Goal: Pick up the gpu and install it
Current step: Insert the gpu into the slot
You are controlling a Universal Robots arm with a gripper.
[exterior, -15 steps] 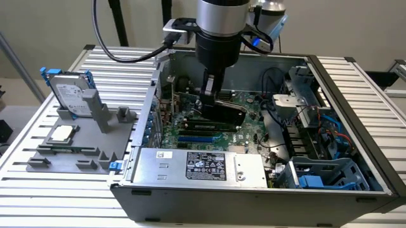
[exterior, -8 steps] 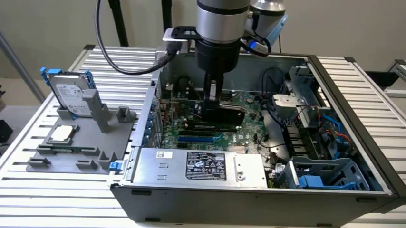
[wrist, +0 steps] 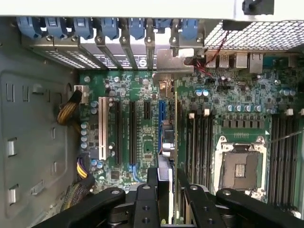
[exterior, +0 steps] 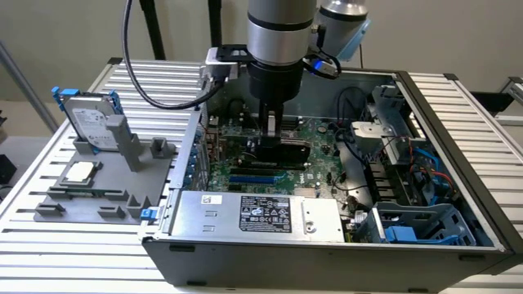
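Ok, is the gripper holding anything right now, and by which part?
Yes, the gpu: the gripper is shut on its upper long edge, away from the silver bracket, with the card standing on edge over the motherboard.

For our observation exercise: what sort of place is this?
Probably a robot bench for computer assembly: an open PC case lies on a slatted table, a grey fixture holds a hard drive, and the gripper holds the gpu inside it.
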